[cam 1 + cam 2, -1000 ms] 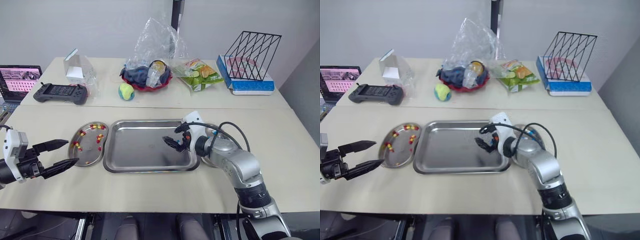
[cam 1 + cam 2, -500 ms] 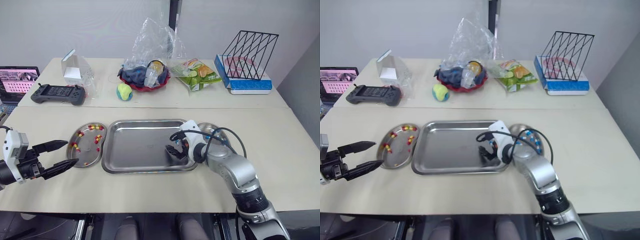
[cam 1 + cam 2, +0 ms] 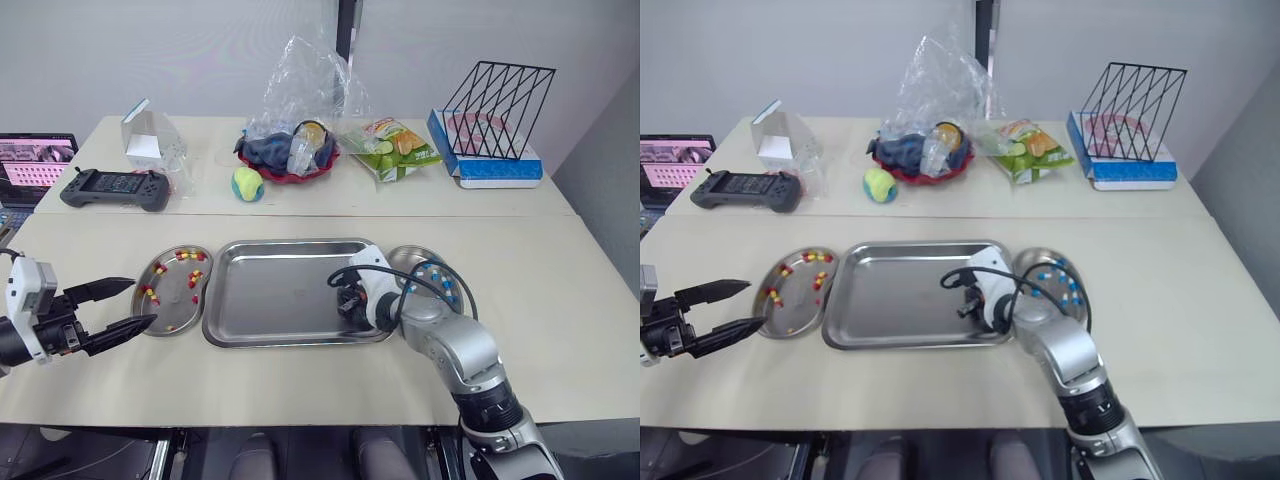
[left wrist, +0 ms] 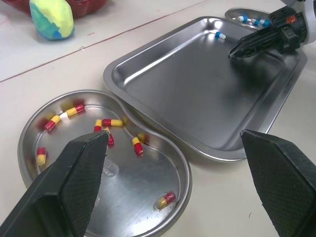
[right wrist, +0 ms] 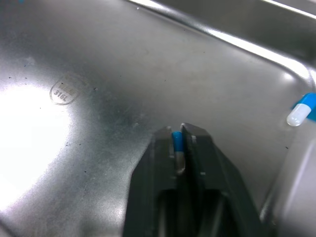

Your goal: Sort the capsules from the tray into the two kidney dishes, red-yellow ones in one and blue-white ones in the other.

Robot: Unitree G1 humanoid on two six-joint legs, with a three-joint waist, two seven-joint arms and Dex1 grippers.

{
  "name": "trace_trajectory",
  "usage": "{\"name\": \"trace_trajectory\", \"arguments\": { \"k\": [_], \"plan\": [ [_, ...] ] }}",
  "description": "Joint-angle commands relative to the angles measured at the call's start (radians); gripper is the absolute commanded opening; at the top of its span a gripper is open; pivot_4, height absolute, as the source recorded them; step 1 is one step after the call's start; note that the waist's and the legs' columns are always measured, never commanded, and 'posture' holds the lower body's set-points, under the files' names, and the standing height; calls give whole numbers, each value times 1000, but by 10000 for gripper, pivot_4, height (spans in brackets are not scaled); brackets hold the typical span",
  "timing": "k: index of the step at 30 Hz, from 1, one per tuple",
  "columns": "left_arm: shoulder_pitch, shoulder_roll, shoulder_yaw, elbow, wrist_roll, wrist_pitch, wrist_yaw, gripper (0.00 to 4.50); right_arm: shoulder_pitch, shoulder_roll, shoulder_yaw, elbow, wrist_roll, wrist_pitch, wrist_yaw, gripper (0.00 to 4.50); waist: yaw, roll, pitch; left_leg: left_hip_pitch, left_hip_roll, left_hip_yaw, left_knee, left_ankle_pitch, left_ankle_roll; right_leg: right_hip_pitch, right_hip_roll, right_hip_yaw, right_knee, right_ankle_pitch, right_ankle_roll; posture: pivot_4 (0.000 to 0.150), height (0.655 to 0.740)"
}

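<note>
Tennis ball point(image 3: 248, 183), game controller point(image 3: 114, 188), laptop point(image 3: 36, 162), snack bag point(image 3: 398, 148), black wire rack point(image 3: 497, 108)

Steel tray point(image 3: 280, 290): rectangular, shiny, lying flat, nearly bare. Kidney dish A point(image 3: 178, 305) sits right against tray's L short edge w/ abt 9 red-yellow caps point(image 4: 112, 122) scattered in it, all lying flat. Kidney dish B point(image 3: 400, 255) is at tray's R short edge, partly hidden, w/ several blue-white caps point(image 3: 1068, 283) inside. Loose blue-white cap point(image 4: 219, 35) lies in tray near its far R corner. Pinched cap point(image 5: 176, 139), blue end outward, is clamped btwn R gripper point(image 5: 177, 131) fingers, low over tray's R half.
</note>
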Motion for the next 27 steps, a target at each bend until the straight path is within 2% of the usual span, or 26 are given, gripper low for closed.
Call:
{"name": "trace_trajectory", "arguments": {
  "k": [1,7,9,11,14,17,23,27],
  "plan": [
    [-13,7,-1,4,1,-17,-3,45000,-13,-26,15,-8,-22,-8,18,429,0,0,0,0,0,0,0,0,0,0,0,0,0,0,0,1500,7174],
    [-26,8,-4,5,-6,-13,-5,45000,-74,-82,-231,-34,188,-44,233,429,1,0,0,-1,0,0,0,0,0,0,0,0,0,0,0,1500,7174],
    [-39,1,-8,17,7,-42,-1,45000,-82,-138,-287,-20,219,-50,281,429,4,0,0,0,0,0,-1,0,0,0,0,0,-1,0,0,1500,7174],
    [-61,-3,-13,31,9,-59,3,45000,-89,-254,-322,48,198,-103,349,429,7,0,0,-1,0,0,-1,0,0,0,0,-1,-2,0,0,1500,7174],
    [-81,-6,-25,42,11,-71,2,45000,-75,-384,-343,143,161,-188,417,429,9,0,0,-1,0,0,-2,0,0,1,-1,-1,-4,0,0,1500,7174],
    [-95,-9,-36,52,15,-81,4,45000,-26,-462,-337,194,156,-238,484,429,6,0,0,0,0,0,-3,0,0,1,0,-1,-5,0,0,1500,7174],
    [-106,-15,-48,59,17,-90,8,45000,29,-466,-339,217,157,-316,527,429,-6,0,1,0,0,0,-4,0,0,0,0,0,-5,0,0,1500,7174],
    [-104,-15,-52,59,15,-94,9,45000,32,-465,-336,213,172,-292,539,429,-2,0,1,0,0,0,-4,0,0,1,0,0,-5,0,0,1500,7174]
  ]
}}
